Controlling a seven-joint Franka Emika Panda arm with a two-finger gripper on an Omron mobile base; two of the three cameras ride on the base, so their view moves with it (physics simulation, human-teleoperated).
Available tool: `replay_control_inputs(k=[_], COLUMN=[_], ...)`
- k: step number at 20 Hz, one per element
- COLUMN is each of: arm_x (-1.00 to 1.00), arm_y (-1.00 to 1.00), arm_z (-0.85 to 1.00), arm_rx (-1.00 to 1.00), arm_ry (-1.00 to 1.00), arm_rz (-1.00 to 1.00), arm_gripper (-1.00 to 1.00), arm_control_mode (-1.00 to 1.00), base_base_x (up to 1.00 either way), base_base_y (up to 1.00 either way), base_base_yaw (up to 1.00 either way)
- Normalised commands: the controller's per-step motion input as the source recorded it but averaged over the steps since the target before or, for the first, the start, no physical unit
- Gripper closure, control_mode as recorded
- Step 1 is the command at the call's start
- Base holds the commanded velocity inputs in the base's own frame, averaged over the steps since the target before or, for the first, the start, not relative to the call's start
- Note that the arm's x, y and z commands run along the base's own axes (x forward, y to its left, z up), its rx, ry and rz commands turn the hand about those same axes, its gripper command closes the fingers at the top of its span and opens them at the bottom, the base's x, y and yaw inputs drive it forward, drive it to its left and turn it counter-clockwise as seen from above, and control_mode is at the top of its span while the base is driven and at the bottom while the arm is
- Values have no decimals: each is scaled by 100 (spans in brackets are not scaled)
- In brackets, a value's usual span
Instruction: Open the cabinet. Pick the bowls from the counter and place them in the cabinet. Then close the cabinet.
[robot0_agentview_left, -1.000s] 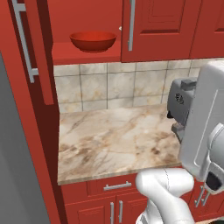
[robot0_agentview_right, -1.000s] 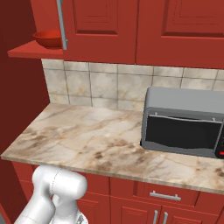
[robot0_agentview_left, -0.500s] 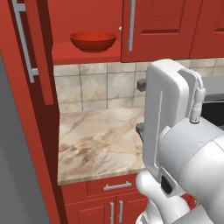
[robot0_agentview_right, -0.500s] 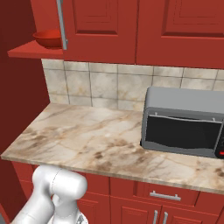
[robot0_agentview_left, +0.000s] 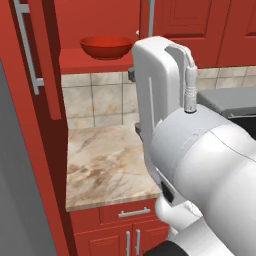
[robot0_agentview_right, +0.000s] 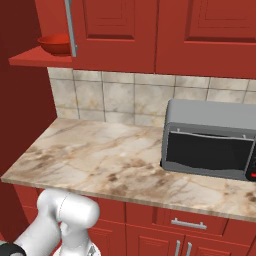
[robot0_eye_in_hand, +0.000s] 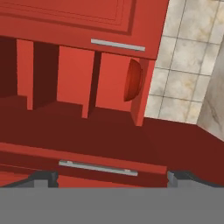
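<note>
The cabinet (robot0_agentview_left: 45, 60) stands with its left door swung open and its right door (robot0_agentview_right: 115, 35) shut. The wider glossy red bowl (robot0_agentview_left: 106, 46) rests on the red inner shelf (robot0_agentview_right: 35, 57). In the hand view, which is rolled on its side, that red bowl (robot0_eye_in_hand: 133, 78) shows on the shelf beside the shut door (robot0_eye_in_hand: 65, 17). My gripper (robot0_eye_in_hand: 113, 179) is open, its fingertips (robot0_eye_in_hand: 43, 177) wide apart with nothing between them, facing the open cabinet from a short way off. The marble counter (robot0_agentview_right: 115, 155) carries no bowl. The smaller pale bowl is out of view.
A grey microwave (robot0_agentview_right: 210, 140) stands on the right of the counter against the tiled backsplash (robot0_agentview_right: 125, 97). My white arm (robot0_agentview_left: 200, 165) covers the middle and right of the left base view. The open door's bar handle (robot0_eye_in_hand: 98, 167) lies well away from the fingertips. Base cabinets (robot0_agentview_right: 185, 225) run below.
My arm has swung up and leftward toward the cabinet, now covering part of the microwave and much of the counter in the left base view. The red bowl has stayed on the shelf.
</note>
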Motion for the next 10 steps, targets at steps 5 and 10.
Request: replay_control_inputs(k=[5, 10], arm_x=[-2, -9], arm_y=[15, 33], arm_z=[32, 7], arm_rx=[-7, -6], arm_ry=[0, 0], arm_rz=[2, 0], arm_gripper=[-100, -100], arm_control_mode=[-100, -100], base_base_x=[0, 0], base_base_y=[0, 0], base_base_yaw=[0, 0])
